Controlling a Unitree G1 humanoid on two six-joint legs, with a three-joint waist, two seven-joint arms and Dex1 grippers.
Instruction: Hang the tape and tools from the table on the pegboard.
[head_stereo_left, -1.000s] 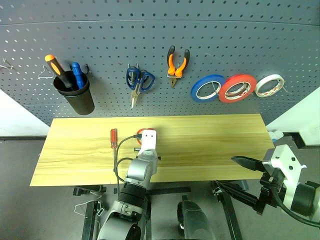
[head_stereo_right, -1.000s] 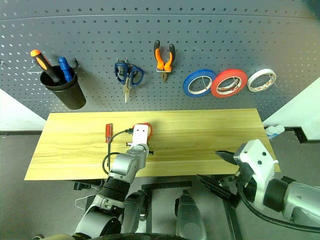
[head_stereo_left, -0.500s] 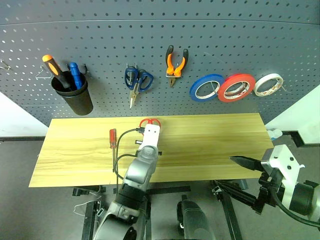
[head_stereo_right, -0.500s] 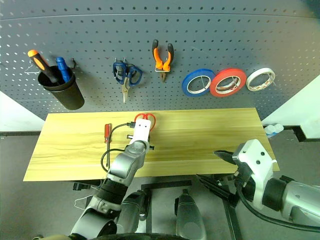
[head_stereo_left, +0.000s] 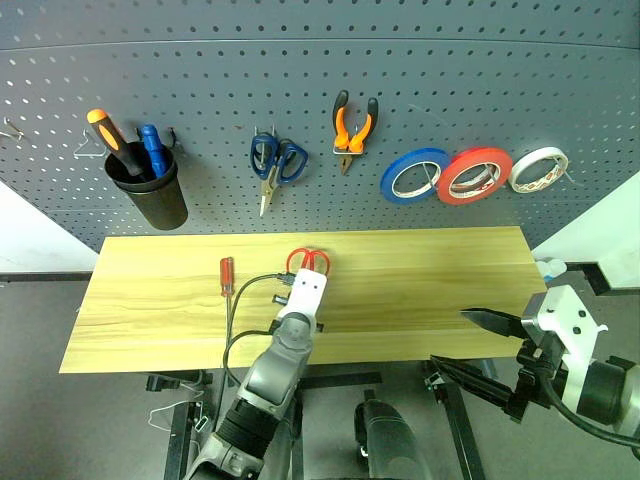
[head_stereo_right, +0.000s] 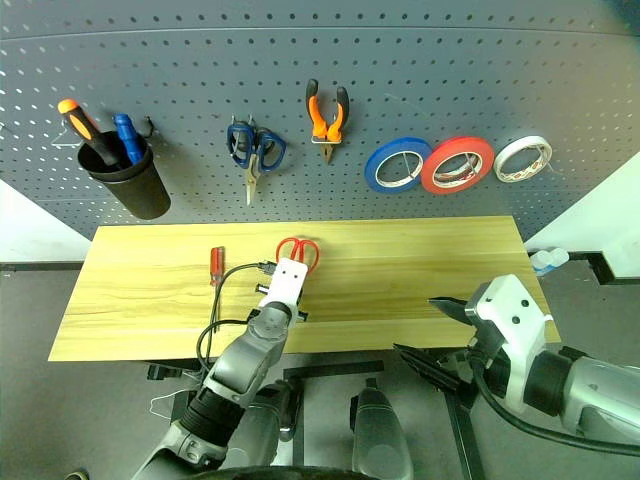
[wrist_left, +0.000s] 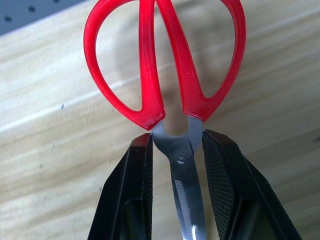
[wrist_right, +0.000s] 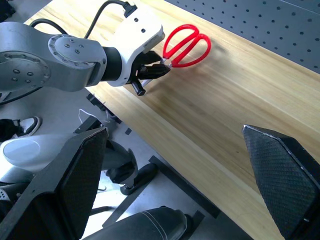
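Note:
My left gripper (wrist_left: 176, 145) is shut on the blades of the red-handled scissors (head_stereo_left: 308, 261). It holds them just above the table (head_stereo_left: 430, 285), with the handles pointing toward the pegboard (head_stereo_left: 500, 80). The right wrist view shows the same scissors (wrist_right: 186, 45) in that gripper (wrist_right: 162, 65). A small red-handled screwdriver (head_stereo_left: 226, 273) lies on the table to the left. The orange-and-black pliers (head_stereo_left: 355, 120) and the red tape (head_stereo_left: 475, 175) hang on the pegboard. My right gripper (head_stereo_left: 450, 340) is open and empty, off the table's front right corner.
Blue-handled scissors (head_stereo_left: 275, 160) hang left of the pliers. A black cup (head_stereo_left: 150, 190) at the board's left holds an orange-and-black and a blue screwdriver. A blue roll (head_stereo_left: 413, 175) and a white roll (head_stereo_left: 538, 170) flank the red tape. Bare hooks (head_stereo_left: 10, 128) sit far left.
My left wrist has rolled and drawn back slightly with the scissors. Their red handles have shifted right and now show fully past the wrist. The right arm has not moved.

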